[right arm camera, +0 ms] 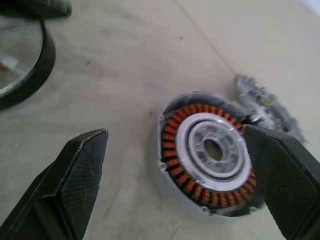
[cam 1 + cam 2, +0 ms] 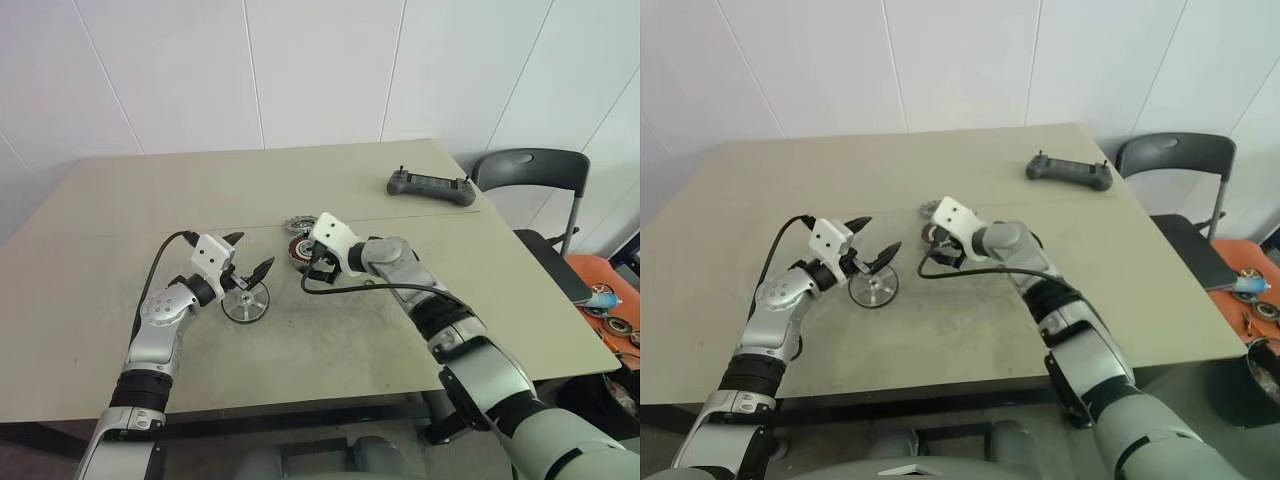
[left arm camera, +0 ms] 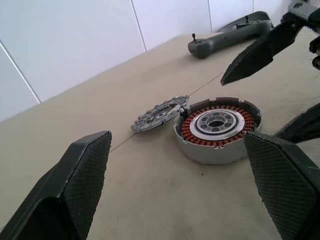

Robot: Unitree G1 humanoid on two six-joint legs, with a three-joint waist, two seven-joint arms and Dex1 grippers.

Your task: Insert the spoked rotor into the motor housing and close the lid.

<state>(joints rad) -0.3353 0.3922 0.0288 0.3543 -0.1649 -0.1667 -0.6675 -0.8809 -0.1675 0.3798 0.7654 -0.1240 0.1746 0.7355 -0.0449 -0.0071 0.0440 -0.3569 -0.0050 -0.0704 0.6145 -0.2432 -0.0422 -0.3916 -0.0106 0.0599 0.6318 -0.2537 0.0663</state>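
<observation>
The motor housing is a gray round shell with copper windings around a pale centre, lying mid-table. The spoked rotor, a flat silver disc with a ribbed rim, leans against the housing's far side. My right gripper hangs open just above the housing, one finger to each side of it in the right wrist view. My left gripper is open with nothing in it. It hovers above the lid, a round shallow part with a dark rim and a shiny spoked face, flat on the table left of the housing.
A gray handheld controller lies at the table's far right. A black chair stands past the right edge, with an orange box of parts beside it. The table's front edge runs close below my arms.
</observation>
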